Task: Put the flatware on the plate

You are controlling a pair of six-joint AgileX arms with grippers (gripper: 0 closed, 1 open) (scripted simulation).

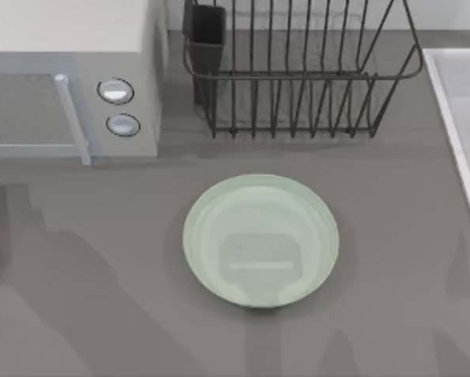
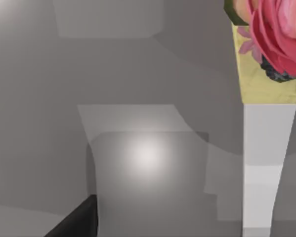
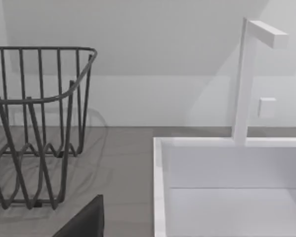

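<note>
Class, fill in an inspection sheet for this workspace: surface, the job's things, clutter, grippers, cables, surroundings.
Surface: grey countertop.
Job's things: pale green plate near the middle, nothing on it; spoon nothing seen.
Clutter: dark wire dish rack behind the plate, with a dark cup at its left end; vase of pink flowers in the left wrist view.
Grippers: dark finger edge at the bottom of both wrist views, holding nothing.
Cables: nothing seen.
Surroundings: microwave at back left; white sink with tap at the right.

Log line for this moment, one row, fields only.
plate: bare, centre of table | dish rack: behind plate | microwave: back left | sink: right edge
</note>
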